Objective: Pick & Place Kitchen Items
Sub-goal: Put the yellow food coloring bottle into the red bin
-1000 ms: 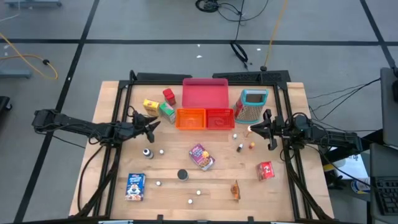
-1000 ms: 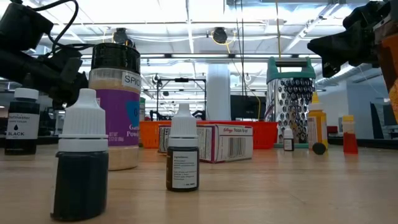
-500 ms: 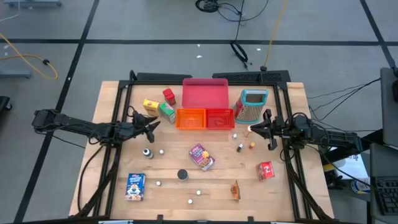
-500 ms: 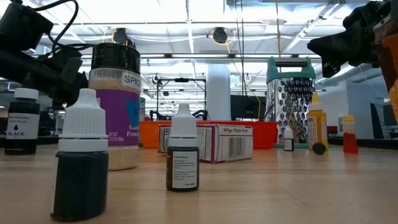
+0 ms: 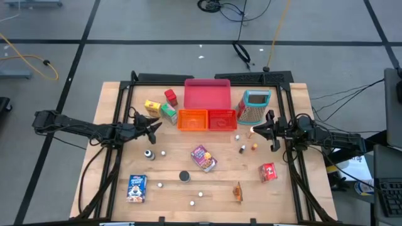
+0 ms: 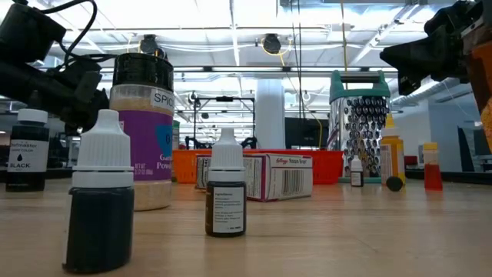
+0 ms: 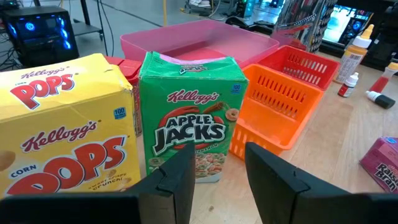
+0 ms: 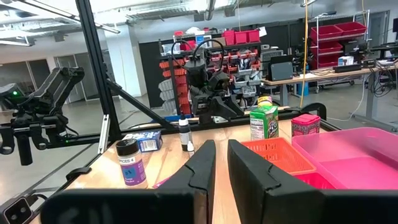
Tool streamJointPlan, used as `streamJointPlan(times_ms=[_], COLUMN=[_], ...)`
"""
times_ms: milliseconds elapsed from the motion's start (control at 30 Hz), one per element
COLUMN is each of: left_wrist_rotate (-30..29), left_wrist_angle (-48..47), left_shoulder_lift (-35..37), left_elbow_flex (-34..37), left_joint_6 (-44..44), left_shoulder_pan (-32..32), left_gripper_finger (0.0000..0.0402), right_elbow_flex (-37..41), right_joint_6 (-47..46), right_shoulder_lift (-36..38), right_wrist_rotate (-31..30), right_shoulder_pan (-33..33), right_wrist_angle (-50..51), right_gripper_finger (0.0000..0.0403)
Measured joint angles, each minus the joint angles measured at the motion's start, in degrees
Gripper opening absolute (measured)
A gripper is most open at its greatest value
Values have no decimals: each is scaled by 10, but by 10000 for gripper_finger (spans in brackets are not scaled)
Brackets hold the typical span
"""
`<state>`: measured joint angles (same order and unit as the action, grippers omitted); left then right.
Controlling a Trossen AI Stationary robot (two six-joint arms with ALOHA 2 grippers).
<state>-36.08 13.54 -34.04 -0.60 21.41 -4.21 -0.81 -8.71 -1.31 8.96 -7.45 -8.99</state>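
Nothing had moved since the earlier frames; both arms and every item sat exactly where they had been.

At the table's left, the left gripper (image 5: 152, 127) hovered with its fingers (image 7: 171, 180) slightly apart and nothing between them, pointing at the yellow Corn Pops box (image 5: 152, 107) and the green Apple Jacks box (image 5: 168, 113), which stood side by side just beyond it. A small red box (image 5: 170, 96) stood behind them. Nearer the front edge lay the blue cereal box (image 5: 136, 188), a black-capped bottle (image 5: 149, 154) and the black round can (image 5: 184, 177).

In the middle, the pink tray (image 5: 207, 94) sat at the back with the orange bin (image 5: 193, 119) and the red bin (image 5: 222, 118) touching along its front. The purple packet (image 5: 203, 157) lay in front of the bins, with small white-capped bottles (image 5: 200, 194) scattered toward the front edge.

To the right, the metal grater (image 5: 254, 107) stood beside the tray. The right gripper (image 5: 264, 130) hung just in front of it, fingers (image 8: 202, 167) narrowly parted and empty. The red packet (image 5: 268, 171) lay nearer the front.
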Motion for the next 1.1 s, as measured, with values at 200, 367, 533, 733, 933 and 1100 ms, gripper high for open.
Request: streamJointPlan(times_ms=[200,367,533,733,933,1100], left_wrist_rotate=[0,0,0,0,0,0], left_wrist_angle=[0,0,0,0,3,3], left_shoulder_lift=[0,0,0,0,0,0], left_elbow_flex=[0,0,0,0,0,0], left_joint_6=[0,0,0,-4,-5,-1], left_shoulder_pan=[0,0,0,1,1,1], left_gripper_finger=[141,141,141,141,141,141], right_elbow_flex=[0,0,0,-1,-10,-35], right_joint_6=[-47,-71,-70,-64,-52,-19], right_shoulder_lift=[0,0,0,-13,-50,-84], right_wrist_rotate=[1,1,-1,-22,-91,-94], right_shoulder_pan=[0,0,0,0,0,0], right_wrist_angle=[1,-2,-21,-5,14,52], right_gripper_finger=[36,36,36,42,87,131])
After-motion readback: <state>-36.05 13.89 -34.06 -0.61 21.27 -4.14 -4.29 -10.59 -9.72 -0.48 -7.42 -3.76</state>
